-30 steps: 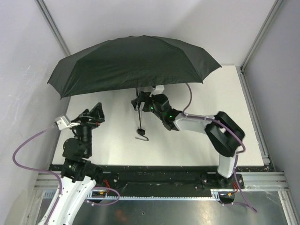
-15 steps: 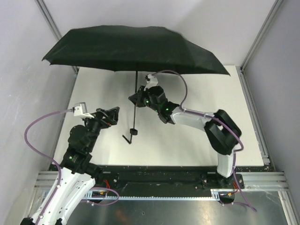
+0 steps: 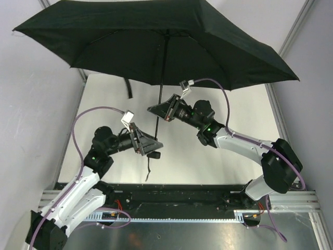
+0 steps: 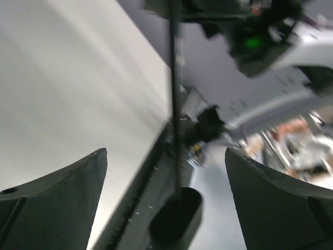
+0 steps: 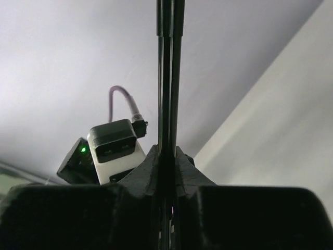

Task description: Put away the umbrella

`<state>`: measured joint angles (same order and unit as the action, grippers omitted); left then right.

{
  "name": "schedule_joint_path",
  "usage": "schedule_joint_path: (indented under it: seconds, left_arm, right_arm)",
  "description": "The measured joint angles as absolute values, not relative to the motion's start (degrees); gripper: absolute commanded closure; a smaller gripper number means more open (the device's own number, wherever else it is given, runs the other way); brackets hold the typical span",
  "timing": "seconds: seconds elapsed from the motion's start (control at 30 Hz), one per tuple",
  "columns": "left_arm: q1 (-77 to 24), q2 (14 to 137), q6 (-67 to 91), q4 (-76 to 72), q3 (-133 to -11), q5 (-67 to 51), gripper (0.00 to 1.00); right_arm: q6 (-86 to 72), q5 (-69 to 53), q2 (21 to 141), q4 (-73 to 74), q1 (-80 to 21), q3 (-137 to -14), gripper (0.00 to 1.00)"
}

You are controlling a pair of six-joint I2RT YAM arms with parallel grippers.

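The umbrella [image 3: 156, 41] is open, its black canopy spread wide high over the table. Its thin shaft [image 3: 162, 78] slants down to the small handle [image 3: 154, 154], and the wrist strap [image 3: 148, 167] dangles below. My right gripper [image 3: 162, 110] is shut on the shaft partway down; in the right wrist view the jaws pinch the shaft [image 5: 166, 78] at the right gripper [image 5: 166, 156]. My left gripper [image 3: 154, 148] is open at the handle. In the left wrist view the handle [image 4: 176, 219] sits between the wide fingers [image 4: 62, 198], touching neither.
A black closure strap [image 3: 128, 87] hangs from the canopy's underside at the left. Grey walls with metal corner posts [image 3: 291, 39] close in the white table [image 3: 234, 104]. The canopy reaches almost to both side walls. The left wrist camera [image 5: 114, 143] shows beside the shaft.
The umbrella has risen higher over the table and swung nearer, with my right gripper closed on its shaft. My left arm has reached right and brought its open jaws around the handle.
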<state>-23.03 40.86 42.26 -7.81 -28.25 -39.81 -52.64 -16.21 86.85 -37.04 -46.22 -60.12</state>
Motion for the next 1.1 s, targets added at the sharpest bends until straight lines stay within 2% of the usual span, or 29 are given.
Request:
schedule_joint_path:
  seconds: [0.03, 0.07, 0.17, 0.2, 0.23, 0.3, 0.47, 0.5, 0.57, 0.63, 0.7, 0.77, 0.9, 0.93, 0.97, 1.03, 1.1]
  left_arm:
    - [-24.3, 41.3, 43.1, -9.5, -27.8, -42.5, 0.14]
    - [-25.5, 41.5, 43.8, -11.1, -27.6, -44.9, 0.27]
    - [-28.2, 41.1, 45.6, -15.5, -27.6, -48.9, 0.78]
    - [-28.8, 40.8, 45.8, -16.3, -27.6, -49.1, 0.89]
    - [-28.9, 40.8, 45.7, -16.2, -27.6, -48.9, 0.94]
    - [-28.9, 41.3, 47.2, -16.2, -27.5, -48.4, 0.99]
    - [-30.9, 41.0, 46.0, -11.8, -28.8, -42.5, 1.00]
    - [-32.2, 40.8, 44.6, -9.0, -29.6, -40.0, 1.00]
    - [-35.3, 40.1, 42.2, -2.8, -31.5, -34.5, 1.00]
    - [-37.1, 39.4, 41.3, 1.3, -32.4, -30.8, 1.00]
    - [-38.6, 38.9, 40.8, 4.5, -32.8, -27.7, 1.00]
    - [-39.4, 38.5, 40.0, 6.4, -33.1, -25.4, 1.00]
    - [-40.2, 37.9, 37.5, 8.1, -33.1, -22.4, 1.00]
    - [-40.3, 37.7, 37.2, 8.1, -33.1, -22.2, 0.96]
    - [-40.4, 37.4, 37.0, 8.1, -33.1, -22.1, 0.86]
    - [-40.5, 37.3, 36.7, 8.3, -33.1, -22.0, 0.61]
    - [-40.5, 37.6, 36.7, 8.2, -33.2, -22.0, 0.40]
  right_arm:
    - [-53.4, -17.2, 86.8, -38.7, -46.4, -59.3, 1.00]
    - [-54.2, -18.2, 86.8, -40.1, -46.5, -58.6, 1.00]
    - [-56.2, -20.4, 86.7, -42.7, -46.8, -57.0, 1.00]
    - [-57.0, -20.9, 86.5, -42.8, -47.0, -56.7, 0.99]
    - [-58.1, -21.3, 85.9, -42.9, -47.3, -56.6, 0.98]
    - [-57.7, -20.7, 84.1, -40.9, -47.7, -56.4, 0.93]
    - [-53.7, -16.7, 80.6, -37.0, -47.9, -56.4, 0.49]
    - [-53.1, -15.2, 80.1, -36.1, -47.9, -56.4, 0.44]
    - [-51.1, -11.2, 79.0, -33.3, -48.2, -56.6, 0.42]
    - [-49.4, -8.2, 78.8, -30.7, -48.4, -57.3, 0.54]
    - [-47.5, -5.2, 78.8, -27.2, -48.8, -58.0, 0.78]
    - [-46.0, -2.6, 79.2, -24.8, -48.9, -58.2, 0.93]
    - [-47.0, -2.0, 79.4, -23.5, -49.0, -59.3, 1.00]
    - [-46.6, -2.0, 79.4, -23.5, -49.2, -59.6, 1.00]
    - [-46.3, -1.7, 79.4, -23.5, -49.6, -59.8, 1.00]
    - [-45.5, 0.8, 79.3, -22.5, -51.0, -60.3, 1.00]
    - [-44.2, 6.1, 78.9, -19.6, -53.1, -61.1, 1.00]
